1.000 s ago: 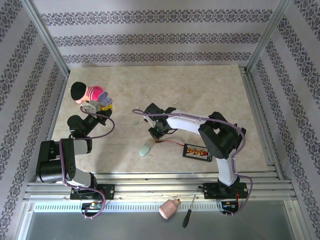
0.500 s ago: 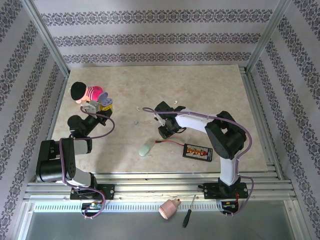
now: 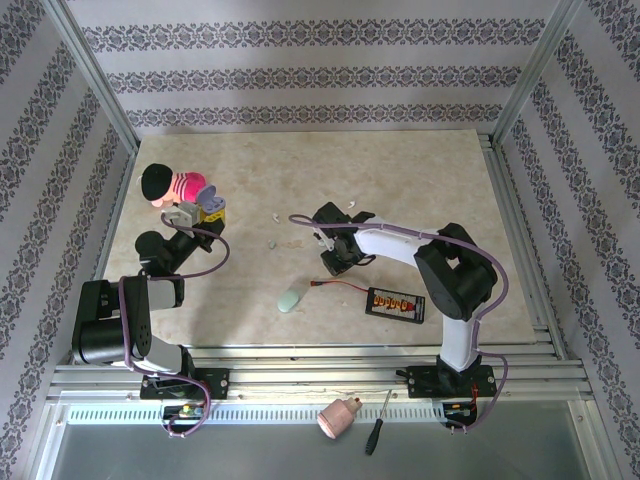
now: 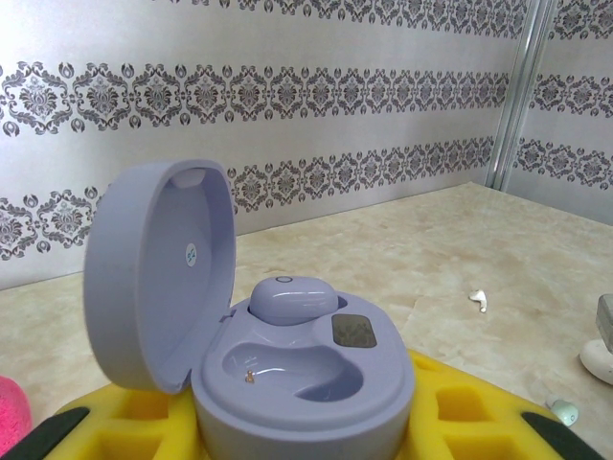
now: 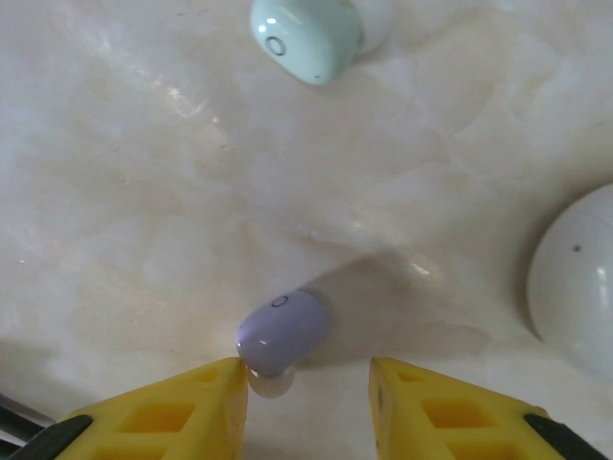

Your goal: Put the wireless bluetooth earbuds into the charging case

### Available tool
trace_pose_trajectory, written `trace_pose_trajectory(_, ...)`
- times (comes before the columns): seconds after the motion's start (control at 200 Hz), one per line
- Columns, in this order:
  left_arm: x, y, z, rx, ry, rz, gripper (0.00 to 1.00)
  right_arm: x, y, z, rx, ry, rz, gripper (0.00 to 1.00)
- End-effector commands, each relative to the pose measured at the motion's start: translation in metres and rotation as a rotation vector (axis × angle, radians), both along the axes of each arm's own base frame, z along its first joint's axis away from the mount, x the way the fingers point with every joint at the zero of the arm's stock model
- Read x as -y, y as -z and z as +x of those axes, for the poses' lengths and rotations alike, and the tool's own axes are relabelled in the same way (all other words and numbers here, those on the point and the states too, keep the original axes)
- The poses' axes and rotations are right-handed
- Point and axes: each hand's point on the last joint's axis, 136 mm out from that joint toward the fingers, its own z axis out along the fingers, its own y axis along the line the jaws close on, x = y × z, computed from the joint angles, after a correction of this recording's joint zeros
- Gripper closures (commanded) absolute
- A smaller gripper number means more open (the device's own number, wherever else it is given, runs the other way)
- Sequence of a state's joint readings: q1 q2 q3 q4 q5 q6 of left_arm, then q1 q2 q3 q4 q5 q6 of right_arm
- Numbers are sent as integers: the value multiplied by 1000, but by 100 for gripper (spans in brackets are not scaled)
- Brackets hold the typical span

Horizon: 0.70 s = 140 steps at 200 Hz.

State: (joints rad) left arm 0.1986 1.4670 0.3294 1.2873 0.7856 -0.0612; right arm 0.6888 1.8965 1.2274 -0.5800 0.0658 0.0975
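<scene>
Since earlier frame right gripper [image 5: 305, 372] has shifted toward own side; fingers parted, clamping nothing, lavender earbud [image 5: 281, 331] on table [image 5: 144, 192] touching one fingertip. Left gripper [image 3: 200, 213] clamps open lavender case [image 4: 287, 374], one seated bud [image 4: 292, 299] inside. Step looks like pickup of second bud. Next move: centre jaws over it, close gently.
</scene>
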Motion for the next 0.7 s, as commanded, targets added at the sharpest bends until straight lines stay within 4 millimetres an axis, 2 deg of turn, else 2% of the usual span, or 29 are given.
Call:
trace_pose_trajectory(0.0, -1, -7, -5, 36, 10, 7, 75, 10, -16, 7, 38, 20, -27, 62)
trace_pose_trajectory(0.25, -1, -9, -5, 40, 9, 9, 75, 2, -38, 10, 77, 24, 18, 62)
trace_pose_trajectory(0.38, -2, -9, -5, 43, -1, 9, 75, -2, -46, 13, 130, 29, -22, 59)
trace_pose_trajectory(0.565, -4, -8, -5, 35, -16, 15, 75, -11, -48, 18, 167, 142, -55, 56)
trace_pose_trajectory(0.695, -5, -8, -5, 33, -20, 22, 75, -11, -40, 19, 143, 207, -114, 58)
